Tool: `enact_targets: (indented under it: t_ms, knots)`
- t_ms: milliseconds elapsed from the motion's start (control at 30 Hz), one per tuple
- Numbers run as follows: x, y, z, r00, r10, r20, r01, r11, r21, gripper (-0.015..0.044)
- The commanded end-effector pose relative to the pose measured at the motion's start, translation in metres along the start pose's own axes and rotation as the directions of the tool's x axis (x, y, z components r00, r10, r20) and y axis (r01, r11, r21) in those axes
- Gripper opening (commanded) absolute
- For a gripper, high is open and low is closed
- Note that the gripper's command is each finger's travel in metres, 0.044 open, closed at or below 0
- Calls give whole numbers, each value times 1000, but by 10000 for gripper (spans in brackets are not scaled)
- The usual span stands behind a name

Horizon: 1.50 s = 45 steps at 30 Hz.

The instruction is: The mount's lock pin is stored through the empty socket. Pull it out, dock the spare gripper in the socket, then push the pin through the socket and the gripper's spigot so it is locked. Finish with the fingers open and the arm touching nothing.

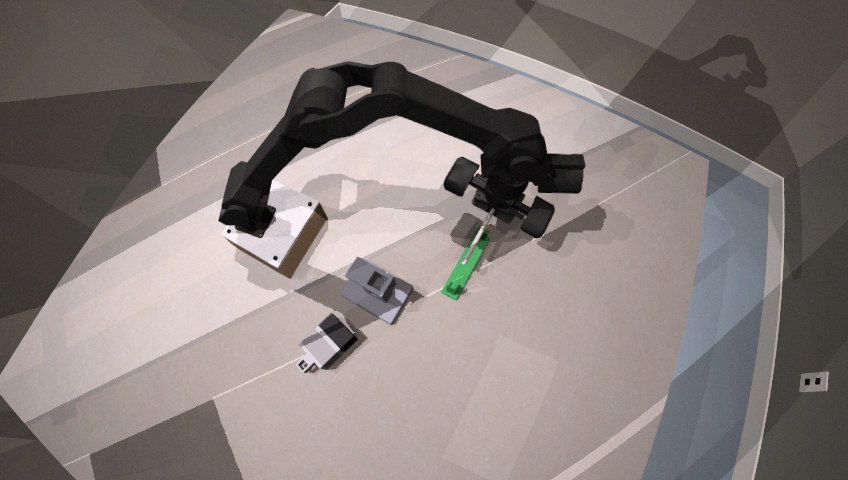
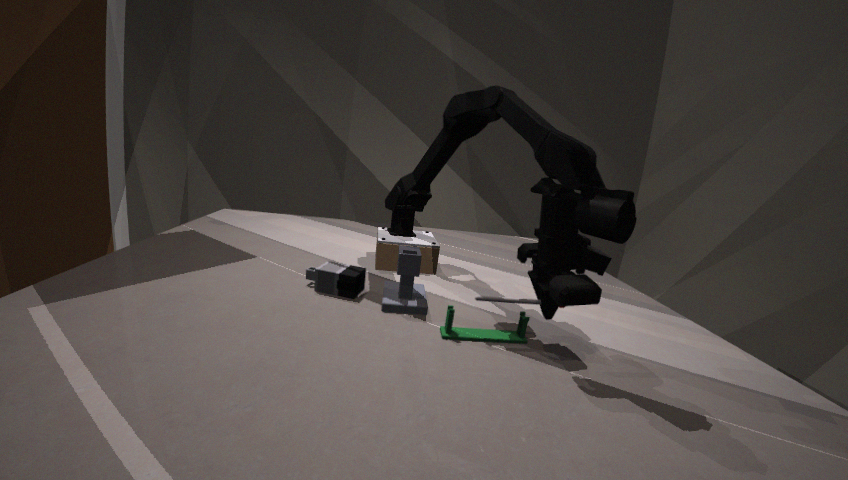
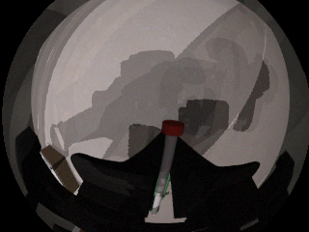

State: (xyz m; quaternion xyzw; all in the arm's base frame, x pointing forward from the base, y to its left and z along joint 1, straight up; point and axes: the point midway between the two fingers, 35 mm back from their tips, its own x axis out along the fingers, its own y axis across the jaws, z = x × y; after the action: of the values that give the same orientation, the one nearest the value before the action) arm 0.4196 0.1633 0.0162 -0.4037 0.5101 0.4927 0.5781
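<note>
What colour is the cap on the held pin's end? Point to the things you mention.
Red; the cap (image 3: 173,128) shows best in the wrist view.

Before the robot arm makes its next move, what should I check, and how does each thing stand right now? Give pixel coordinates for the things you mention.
1. Pin (image 1: 474,242) (image 2: 505,299) (image 3: 167,159) held by the gripper (image 1: 491,215) (image 2: 548,315) (image 3: 166,135): ok, clamped between its fingers.
2. Pin out of the socket (image 1: 377,281) (image 2: 409,261): ok, well away from it.
3. Green rack (image 1: 465,267) (image 2: 484,335) upright, posts up: ok.
4. Pin seated in the rack: not ok, it hangs above.
5. Spare gripper (image 1: 328,343) (image 2: 338,280) docked: not ok, it lies beside the mount (image 1: 371,302) (image 2: 404,306).
6. Pin lined up exactly with both posts: cannot tell.
</note>
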Motion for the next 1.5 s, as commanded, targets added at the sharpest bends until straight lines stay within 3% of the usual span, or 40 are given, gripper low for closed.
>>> enact_targets:
  t_ms: [0, 667, 933, 1467]
  knots:
    - [7, -1, -1, 1000, 0, 0, 0, 1000, -3, 0]
    - [20, -2, -3, 1000, 2, -1, -2, 1000, -3, 0]
    - [20, -1, -3, 1000, 4, -2, -4, 1000, 0, 200]
    - [-2, 3, -1, 1000, 18, -10, -18, 1000, 3, 200]
